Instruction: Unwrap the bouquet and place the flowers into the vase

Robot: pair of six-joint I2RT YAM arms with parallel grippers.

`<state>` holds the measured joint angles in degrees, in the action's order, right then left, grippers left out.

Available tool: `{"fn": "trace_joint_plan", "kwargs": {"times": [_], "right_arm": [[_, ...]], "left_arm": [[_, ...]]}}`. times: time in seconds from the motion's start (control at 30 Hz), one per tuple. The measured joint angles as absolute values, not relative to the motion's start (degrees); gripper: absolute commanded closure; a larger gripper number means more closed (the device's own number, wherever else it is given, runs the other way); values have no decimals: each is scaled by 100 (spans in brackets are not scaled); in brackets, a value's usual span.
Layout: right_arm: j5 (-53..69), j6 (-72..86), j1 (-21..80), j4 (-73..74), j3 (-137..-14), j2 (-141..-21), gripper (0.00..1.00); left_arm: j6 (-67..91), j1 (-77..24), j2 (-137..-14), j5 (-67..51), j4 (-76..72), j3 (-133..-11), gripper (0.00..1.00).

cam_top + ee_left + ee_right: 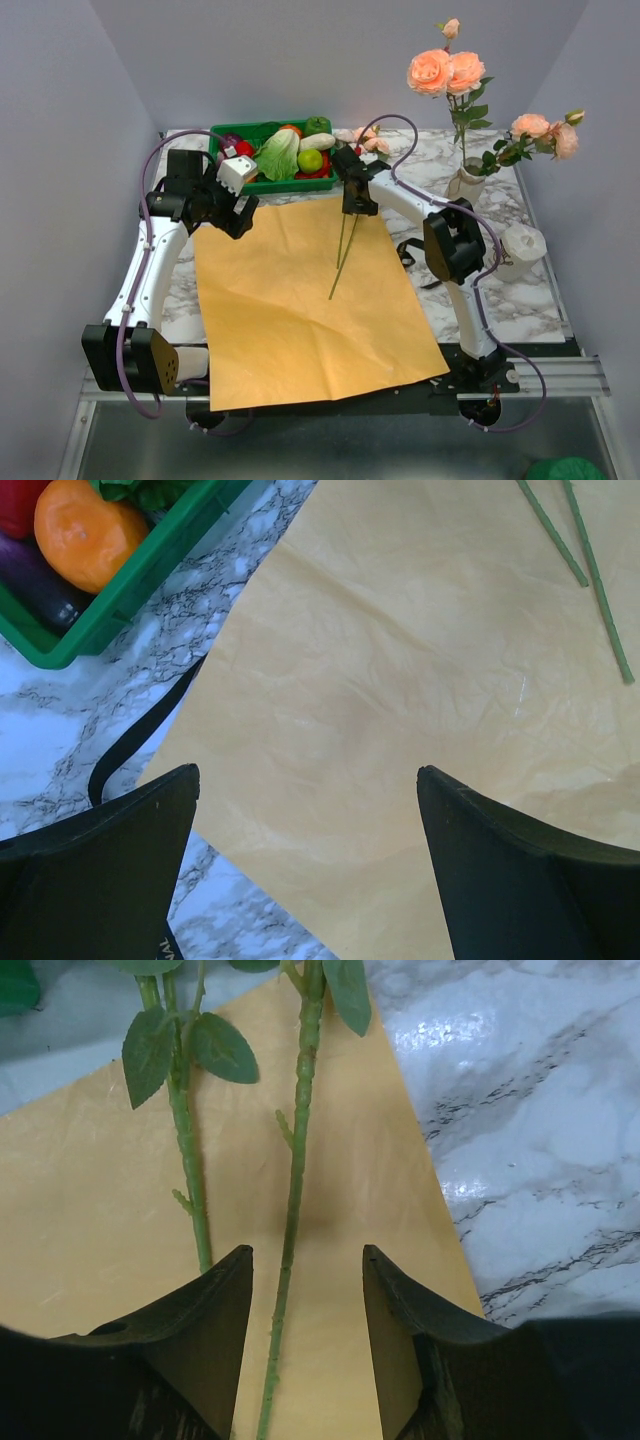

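Nearest me, the orange paper sheet (300,310) lies flat and opened out on the marble table (520,300), running from 6 o'clock up to the middle; nothing is wrapped in it.

On its far half two flowers (342,255) lie loose; their thin green stems point back toward 6, and their pink heads (368,140) are off the sheet's far edge at about 12.

My right gripper (355,200) hangs over those stems. In the right wrist view one stem (295,1160) runs up between the fingers (400,1330) with a clear gap on both sides; the other runs outside the jaws and disappears behind one finger; so the jaws are apart, gripping nothing.

My left gripper (240,215) sits at 10 o'clock over the sheet's far left corner, spread wide and carrying nothing. Below it the thin black ribbon (140,735) lies on the marble and slips under the paper's edge.

At 3 o'clock a squat white roll (520,248) stands near the table's right edge.

Further back, at 11, the green tray (290,185) holds plastic vegetables: a pale lettuce (280,155), a lime (310,160), an orange (85,530), a purple aubergine (40,580).

Farthest, at 2 o'clock, the vase (465,185) stands upright with roses (445,72) in it; two blooms rise tall, others lean out toward 3.
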<state>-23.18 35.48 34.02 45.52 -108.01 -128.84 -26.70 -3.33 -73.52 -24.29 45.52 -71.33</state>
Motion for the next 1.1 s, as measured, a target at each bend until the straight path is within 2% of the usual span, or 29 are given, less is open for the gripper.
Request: {"fn": "trace_joint_plan", "kwargs": {"times": [0.33, 0.43, 0.47, 0.57, 0.87, 1.1], "right_arm": [[-1962, 3815, 3273, 4904, -10995, -13222, 57], [-1938, 3861, 3247, 4932, -11054, -13246, 71], [-1929, 3889, 3236, 4934, -11054, -13246, 81], [-1900, 3938, 3214, 4932, -11050, -13249, 99], [-2176, 4250, 3236, 4873, -10665, -12929, 99], [-3135, 4132, 3430, 4401, -9686, -11185, 99]], "left_arm": [[-2722, -333, -7352, -2429, 4602, -7133, 1], [-2724, -333, -7352, -2429, 4606, -7133, 1], [-2727, -333, -7352, -2429, 4613, -7133, 1], [-2764, -333, -7352, -2427, 4646, -7133, 1], [-2786, -331, -7343, -2427, 4703, -7135, 1], [-2779, -333, -7321, -2429, 4866, -7279, 1]]}}
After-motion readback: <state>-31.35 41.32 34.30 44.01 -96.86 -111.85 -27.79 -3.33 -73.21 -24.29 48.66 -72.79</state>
